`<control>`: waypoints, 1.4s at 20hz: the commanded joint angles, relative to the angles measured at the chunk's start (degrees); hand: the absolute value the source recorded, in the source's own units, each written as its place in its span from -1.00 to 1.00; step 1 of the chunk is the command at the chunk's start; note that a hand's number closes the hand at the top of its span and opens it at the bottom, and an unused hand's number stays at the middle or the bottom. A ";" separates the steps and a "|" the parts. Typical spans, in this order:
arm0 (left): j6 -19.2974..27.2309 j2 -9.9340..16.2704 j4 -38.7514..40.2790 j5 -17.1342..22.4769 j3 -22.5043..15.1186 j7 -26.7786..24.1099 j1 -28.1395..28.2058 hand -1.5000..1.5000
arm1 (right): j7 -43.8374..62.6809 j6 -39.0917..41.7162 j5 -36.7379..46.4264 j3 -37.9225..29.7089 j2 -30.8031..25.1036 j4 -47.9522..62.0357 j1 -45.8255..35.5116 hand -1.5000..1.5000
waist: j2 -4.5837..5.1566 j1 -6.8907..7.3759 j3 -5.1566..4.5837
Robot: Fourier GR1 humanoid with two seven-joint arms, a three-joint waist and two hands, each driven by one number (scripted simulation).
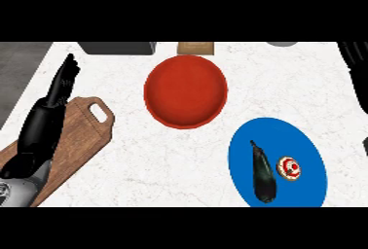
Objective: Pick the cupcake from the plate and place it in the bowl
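- White marble desk [137, 160] carries everything.
- Red bowl [185, 91] sits beyond the blue plate [302, 146].
- Left hand [45, 127] rests with fingers straight, holding nothing (right hand partly seen).
- Dark eggplant [264, 172] lies just beside the cupcake [289, 168] on the plate; fingers could catch it instead.

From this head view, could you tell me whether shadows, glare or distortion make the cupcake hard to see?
In the head view the light is even, with no glare on the white counter; the cupcake shows plainly on the blue plate, beside a dark eggplant; the plate and the red bowl look taller than wide, a stretch of this view.
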 commanded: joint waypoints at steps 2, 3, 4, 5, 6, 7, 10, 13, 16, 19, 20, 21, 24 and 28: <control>0.02 -2.66 1.30 2.38 0.22 3.30 1.70 0.00 | -3.12 10.39 0.57 8.55 1.29 -0.83 7.13 1.00 | -0.39 -1.63 -1.42; -0.82 -3.21 2.71 4.52 0.52 3.94 3.09 0.00 | -1.06 13.79 0.56 12.75 0.55 -4.33 8.54 1.00 | -0.53 -2.11 -1.52; -0.43 -4.96 2.49 5.27 -0.52 4.36 4.13 0.00 | -1.37 17.92 1.38 16.37 -0.27 -2.81 9.27 1.00 | -0.14 -1.01 -1.52; -0.43 -6.57 3.38 6.45 -1.35 6.04 4.49 0.00 | -2.52 21.29 2.40 20.01 -0.37 -2.26 10.83 1.00 | 0.36 -0.78 -1.46; -0.12 -8.58 3.53 8.13 -1.74 6.81 5.58 0.00 | -2.27 24.60 3.63 23.53 -1.61 -2.76 12.20 1.00 | 0.41 -0.57 -1.54; -0.94 -7.31 4.22 7.73 -2.10 7.15 6.17 0.00 | -5.98 16.25 20.10 15.66 -13.40 -6.69 2.98 1.00 | -1.91 -2.63 -2.63; 0.52 -10.55 4.00 10.00 -1.46 7.09 9.28 0.00 | -21.44 6.70 11.65 13.04 1.71 -2.39 24.74 -1.00 | -0.72 -4.50 -1.18; -0.01 -10.59 3.78 10.08 -1.54 9.21 7.52 0.00 | -33.63 12.88 5.51 11.39 3.77 0.66 30.59 -1.00 | -0.57 -3.60 -1.21; -2.07 -11.23 5.88 10.81 -0.60 9.64 6.12 0.00 | -42.49 13.03 8.52 9.61 2.81 -3.42 35.67 -1.00 | -0.68 -3.09 -1.43; -1.57 -12.89 6.49 8.77 -0.61 10.66 4.62 0.00 | -36.29 14.74 5.21 2.55 -3.48 -12.17 37.30 -1.00 | -0.72 -2.69 -1.51; -2.56 -14.12 10.05 8.82 0.67 9.00 2.69 0.00 | -36.71 13.75 7.14 1.89 -3.10 -11.61 38.47 -1.00 | -0.63 -2.68 -1.51; -1.49 -15.08 9.16 6.83 -1.65 7.49 5.43 0.00 | -35.33 12.55 9.29 1.45 -3.83 -11.52 38.21 -1.00 | -0.65 -2.48 -1.52; -1.56 -14.17 6.48 6.77 -1.40 8.34 8.00 0.00 | -25.66 9.01 10.27 -0.49 -5.63 -18.51 39.86 -1.00 | -0.77 -2.33 -1.55; -3.50 -15.92 10.98 6.31 0.14 7.27 4.49 0.00 | -11.82 12.32 7.50 -1.55 -8.82 -21.11 33.70 -1.00 | -0.53 -1.88 -1.56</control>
